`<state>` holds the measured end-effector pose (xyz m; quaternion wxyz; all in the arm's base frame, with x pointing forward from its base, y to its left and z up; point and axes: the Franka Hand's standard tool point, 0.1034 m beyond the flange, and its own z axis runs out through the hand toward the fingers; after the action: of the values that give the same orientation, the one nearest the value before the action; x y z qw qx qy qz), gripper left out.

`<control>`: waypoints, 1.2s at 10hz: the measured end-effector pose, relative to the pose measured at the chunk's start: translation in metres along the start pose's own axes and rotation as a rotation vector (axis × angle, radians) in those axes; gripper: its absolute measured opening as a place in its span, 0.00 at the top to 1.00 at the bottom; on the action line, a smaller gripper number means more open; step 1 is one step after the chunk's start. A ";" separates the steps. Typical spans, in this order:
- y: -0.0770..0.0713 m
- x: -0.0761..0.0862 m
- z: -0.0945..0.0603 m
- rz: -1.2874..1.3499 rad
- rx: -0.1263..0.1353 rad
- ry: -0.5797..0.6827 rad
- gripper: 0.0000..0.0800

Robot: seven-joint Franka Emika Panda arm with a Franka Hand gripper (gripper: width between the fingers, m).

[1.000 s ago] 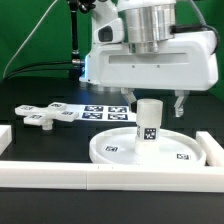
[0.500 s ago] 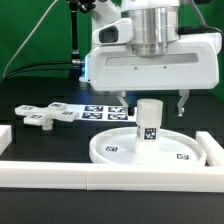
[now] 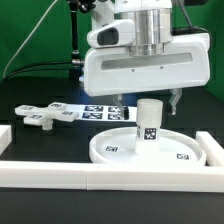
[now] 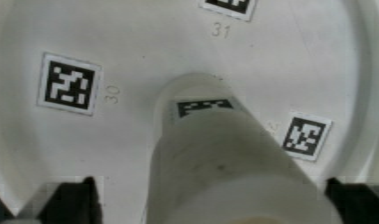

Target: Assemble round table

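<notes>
The short thick post [image 3: 148, 125] stands upright on the large rimmed round disc [image 3: 110, 150]. My gripper [image 3: 148, 99] hangs right above the post, open, with one finger on each side of the post's top and not touching it. In the wrist view the post [image 4: 212, 150] rises toward the camera from the tagged disc [image 4: 97, 40], and the dark fingertips [image 4: 70, 200] stand on both sides of it, the right one very close to it. The flat cross-shaped piece [image 3: 45, 115] lies on the black table at the exterior view's left.
The marker board [image 3: 100, 112] lies behind the disc. A long white border rail [image 3: 100, 175] runs along the front, and another rail [image 3: 215, 140] stands at the exterior view's right. A green backdrop closes the back.
The gripper has shifted slightly toward the exterior view's left. Its fingers stay open. The post and disc have not moved.
</notes>
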<state>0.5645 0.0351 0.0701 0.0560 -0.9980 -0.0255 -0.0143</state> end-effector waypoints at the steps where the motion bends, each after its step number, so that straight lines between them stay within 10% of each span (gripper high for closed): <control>1: 0.000 0.000 0.000 0.001 0.000 0.000 0.31; 2: 0.001 0.001 -0.001 0.012 -0.001 0.002 0.49; 12: 0.001 -0.001 -0.002 0.559 0.040 -0.016 0.48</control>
<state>0.5635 0.0342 0.0721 0.0775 -0.9651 0.2499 0.0100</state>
